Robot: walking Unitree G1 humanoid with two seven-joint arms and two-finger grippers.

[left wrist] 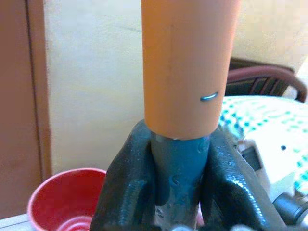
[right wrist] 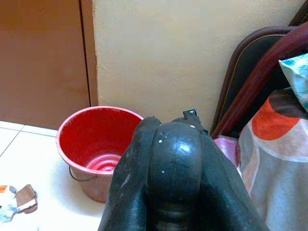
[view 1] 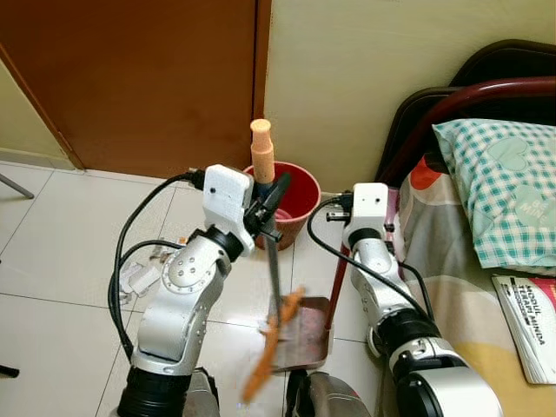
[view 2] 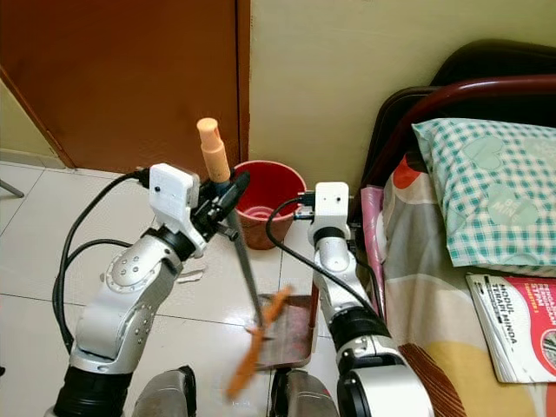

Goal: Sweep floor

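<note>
Though blurred below, broom (view 1: 271,261) in left hand (view 1: 266,207).

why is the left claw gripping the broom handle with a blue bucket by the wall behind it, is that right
Not quite: the bucket is red, not blue, as the left eye view shows. The rest holds: the left claw grips the broom handle, and the bucket stands by the wall behind it.
</note>
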